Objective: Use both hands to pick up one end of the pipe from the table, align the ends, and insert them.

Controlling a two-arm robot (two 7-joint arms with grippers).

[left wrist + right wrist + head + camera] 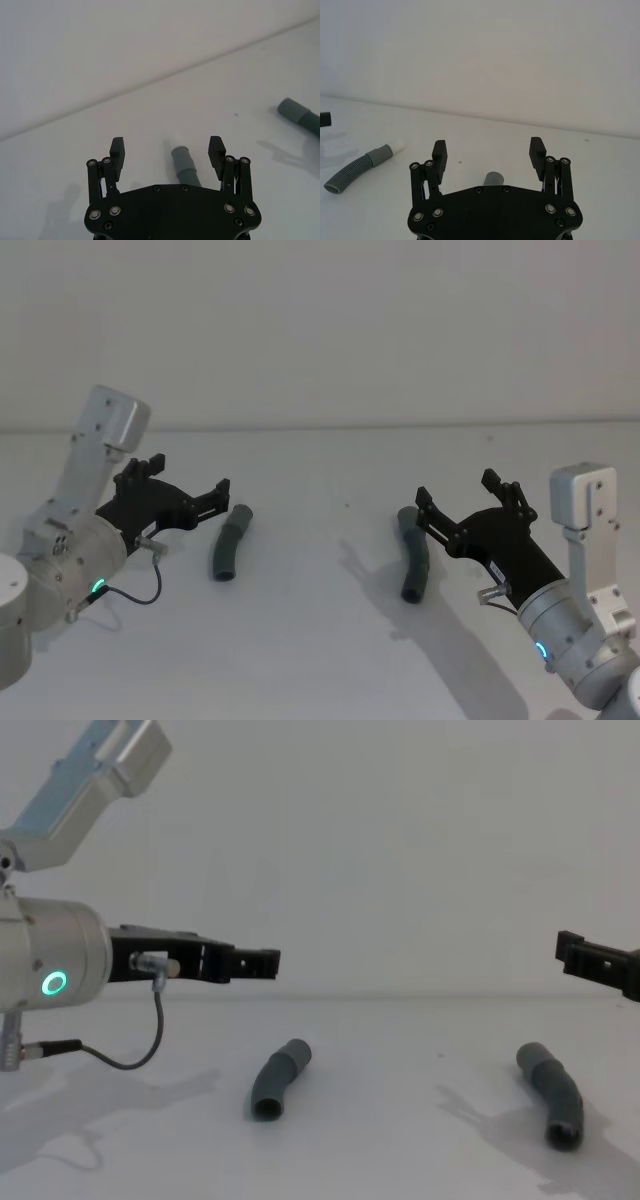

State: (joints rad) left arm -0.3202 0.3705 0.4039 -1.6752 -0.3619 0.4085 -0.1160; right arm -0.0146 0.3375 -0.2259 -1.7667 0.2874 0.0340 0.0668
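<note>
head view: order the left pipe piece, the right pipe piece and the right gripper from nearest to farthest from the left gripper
From the left gripper, which is open:
1. left pipe piece, lying just beside its fingertips, on the left.
2. right pipe piece, well across on the right side.
3. right gripper, open, just past that piece, farthest right.

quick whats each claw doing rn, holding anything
left claw: open, holding nothing, off the table near the left pipe piece
right claw: open, holding nothing, off the table near the right pipe piece
</note>
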